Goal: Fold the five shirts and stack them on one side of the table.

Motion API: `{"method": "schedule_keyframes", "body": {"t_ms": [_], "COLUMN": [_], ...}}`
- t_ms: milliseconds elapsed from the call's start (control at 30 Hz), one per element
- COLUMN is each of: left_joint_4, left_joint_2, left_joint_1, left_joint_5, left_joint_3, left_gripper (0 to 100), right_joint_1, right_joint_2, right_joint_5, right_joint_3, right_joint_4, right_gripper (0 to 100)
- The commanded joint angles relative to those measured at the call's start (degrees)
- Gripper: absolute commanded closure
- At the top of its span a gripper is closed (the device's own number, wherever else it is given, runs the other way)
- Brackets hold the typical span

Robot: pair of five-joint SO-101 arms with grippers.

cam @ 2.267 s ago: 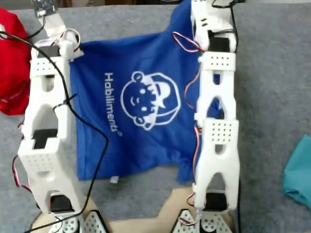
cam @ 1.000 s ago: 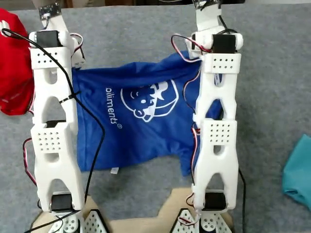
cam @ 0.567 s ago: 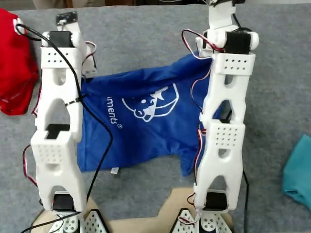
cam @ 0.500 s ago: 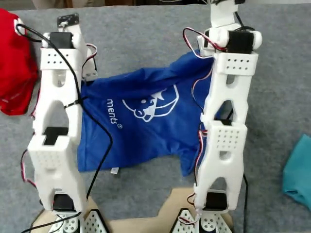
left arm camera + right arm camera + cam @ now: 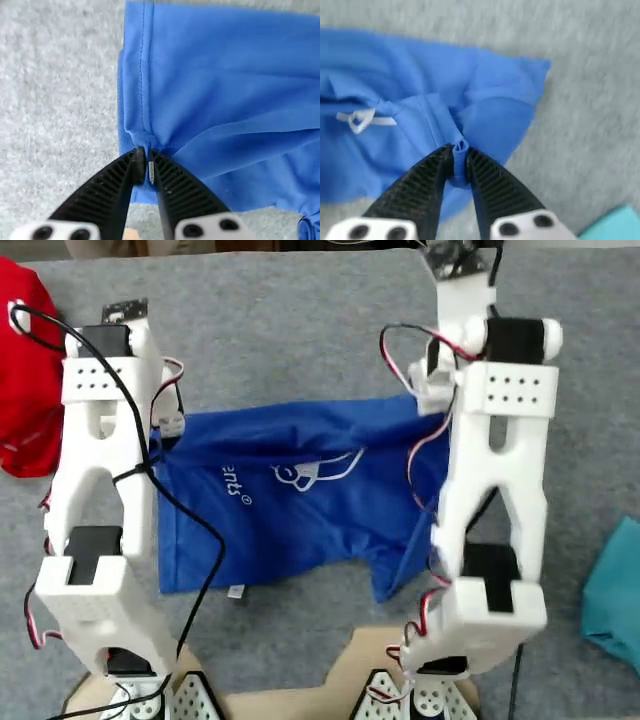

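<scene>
You can see white lettering (image 5: 236, 483) on the blue shirt (image 5: 300, 530), cut off by a fold so no whole word reads, beside a white line drawing (image 5: 315, 470). Its hem tag (image 5: 235, 591) is unreadable.

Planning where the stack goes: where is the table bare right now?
Widest bare patch: grey table between the right arm and the teal shirt at the right edge. Another strip lies beyond the blue shirt, between the two arms' far ends. Crowded: the left edge, where the red shirt sits close beside the left arm.
</scene>
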Motion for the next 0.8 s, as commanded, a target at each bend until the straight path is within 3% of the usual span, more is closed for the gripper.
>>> {"method": "schedule_keyframes", "body": {"t_ms": [0,533,767], "left_joint_4": [0.5,-1.0,-5.6], "left_joint_2": [-5.1,-26.0,-32.4], "left_joint_1": [-0.2,0.4,-1.1], "left_joint_5": [-1.6,-3.9,-11.0], "left_joint_3": [4.0,31.8,41.6], "left_gripper": [98,98,98], "right_joint_1": [0.8,1.4,14.4], "right_joint_2": [-8.1,-27.3,-29.1], "right_joint_5": [-0.5,-0.6,0.5], "right_joint_3": [8.7,33.2,39.8], "right_joint_4": [0.5,0.5,-7.1], "right_gripper": [99.4,99.4,99.4]}}
